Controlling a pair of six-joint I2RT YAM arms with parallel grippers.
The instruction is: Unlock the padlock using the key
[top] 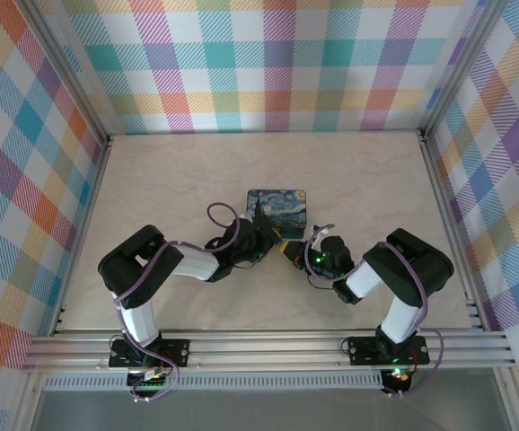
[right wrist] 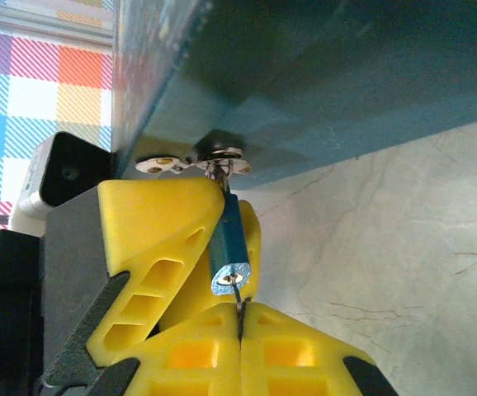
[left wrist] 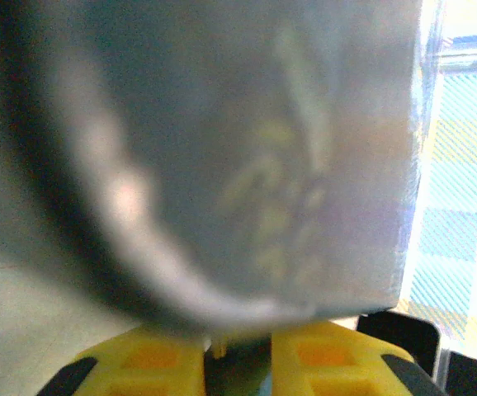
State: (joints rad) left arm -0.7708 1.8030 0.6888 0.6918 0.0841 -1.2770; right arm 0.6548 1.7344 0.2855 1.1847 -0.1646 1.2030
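One padlock clamped in left hand, one key pinched in right hand, one painted tin.

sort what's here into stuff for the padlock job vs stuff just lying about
For the job:
padlock
key
right gripper, pinching the key
left gripper

Just there:
painted tin, with the padlock hanging on its hasp
table

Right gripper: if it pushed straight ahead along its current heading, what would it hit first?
The padlock: its keyhole end sits directly ahead of the right gripper, whose fingers pinch the key. Beyond it come the latch and the tin, though depth is hard to judge.
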